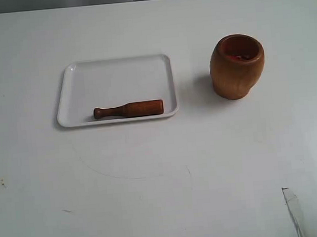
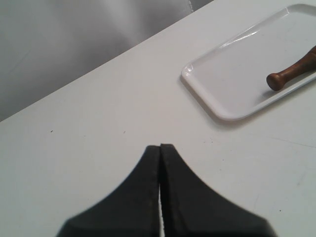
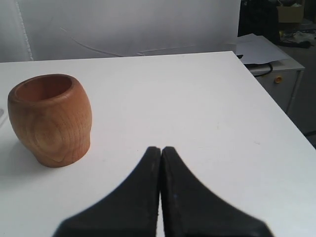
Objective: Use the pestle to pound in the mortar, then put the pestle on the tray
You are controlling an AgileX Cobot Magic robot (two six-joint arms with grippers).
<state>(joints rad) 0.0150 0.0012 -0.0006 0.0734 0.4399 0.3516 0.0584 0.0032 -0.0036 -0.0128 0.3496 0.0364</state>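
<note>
White tabletop (image 1: 153, 180): one tray (image 1: 116, 80), one pestle (image 1: 129, 109), one mortar (image 1: 237, 67), two pincers.
Left pincer (image 2: 160, 147) is closed and empty, the pestle lying in the tray ahead, well apart; right pincer (image 3: 161, 148) is closed and empty, the upright mortar near, ahead of it.

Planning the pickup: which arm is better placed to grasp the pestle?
Left, probably: the left pincer faces the tray holding the pestle; the right pincer faces the mortar instead.

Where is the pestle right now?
In the exterior view the pestle lies flat inside the tray, along its edge nearest the camera, left of the mortar.
</note>
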